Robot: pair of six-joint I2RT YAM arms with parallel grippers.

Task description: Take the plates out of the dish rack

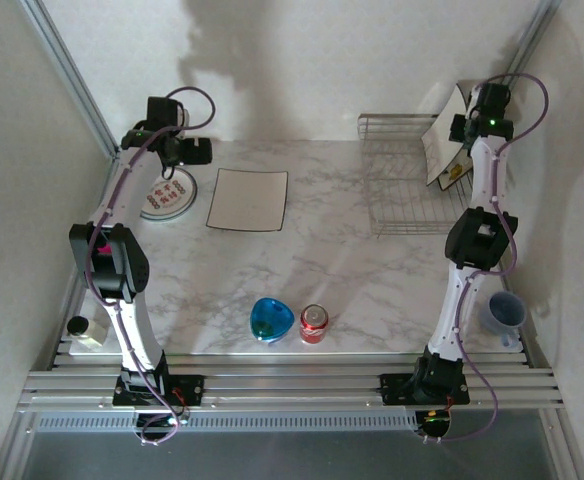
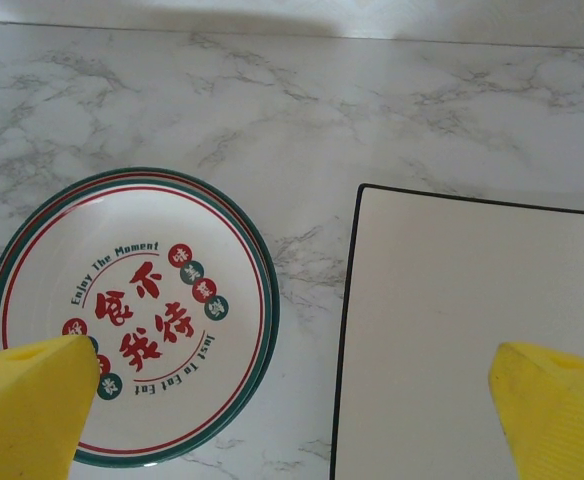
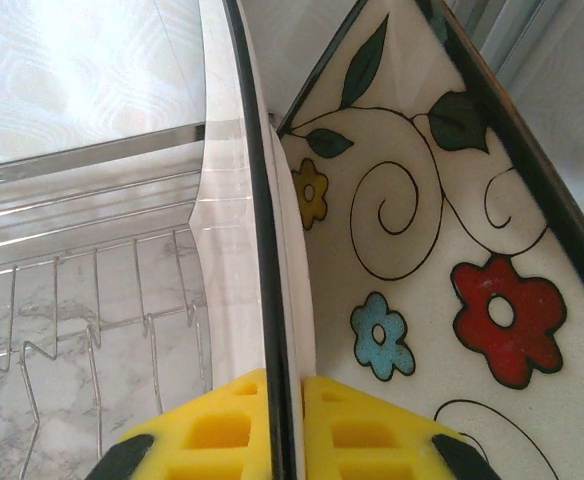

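the dish rack [image 1: 404, 178] sits on the bench [image 1: 352, 270] at about 1 o'clock from the bench's middle in the top view. at the rack's 3 o'clock end a flowered square plate [image 1: 444, 148] stands tilted on edge. the right gripper [image 3: 287, 425] is clamped on the dark rim of another plate beside it, one yellow finger [image 3: 212, 430] on each side. the flowered plate's face [image 3: 422, 260] carries red, blue and yellow flowers with green leaves. whether its lower edge touches the rack wires, i cannot tell.

at 10 o'clock on the bench lies a round plate [image 1: 164, 198], flat, with red characters and red and green rings [image 2: 132, 315]. just beside it at its 3 o'clock, apart from it, lies a plain square plate [image 1: 248, 199] with a thin black edge [image 2: 472, 340].

the left gripper [image 2: 292, 400] hangs above the gap between these two plates, its fingers [image 2: 32, 400] spread wide and holding nothing.

at 6 o'clock near the bench's front edge sit a blue bowl [image 1: 271, 320] and a red can [image 1: 314, 323], just beside each other.
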